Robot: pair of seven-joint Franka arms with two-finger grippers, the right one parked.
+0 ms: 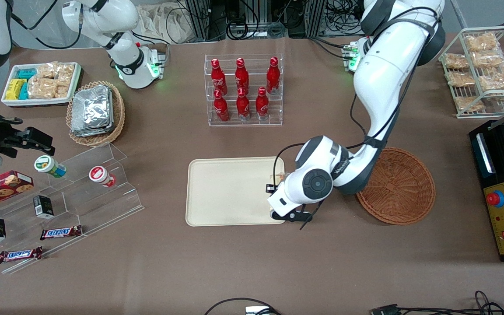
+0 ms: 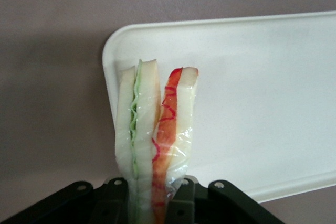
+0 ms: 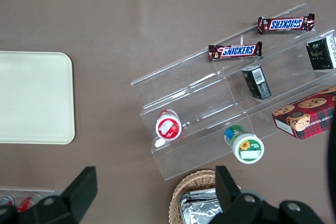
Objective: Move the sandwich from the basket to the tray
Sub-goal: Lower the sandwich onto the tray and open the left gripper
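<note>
Claw (image 2: 152,203) grips the wrapped sandwich (image 2: 155,140) above the tray's (image 1: 230,192) edge nearest the empty basket (image 1: 398,186); better to carry it farther over the tray, lower gently, then release.

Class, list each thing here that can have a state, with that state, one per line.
Wrapped triangular sandwich: gripped, above the tray's edge.
Left gripper: jaws shut on the sandwich.
Cream rectangular tray: bare.
Reddish-brown wicker basket: empty.
Red bottles: upright in their clear rack.
</note>
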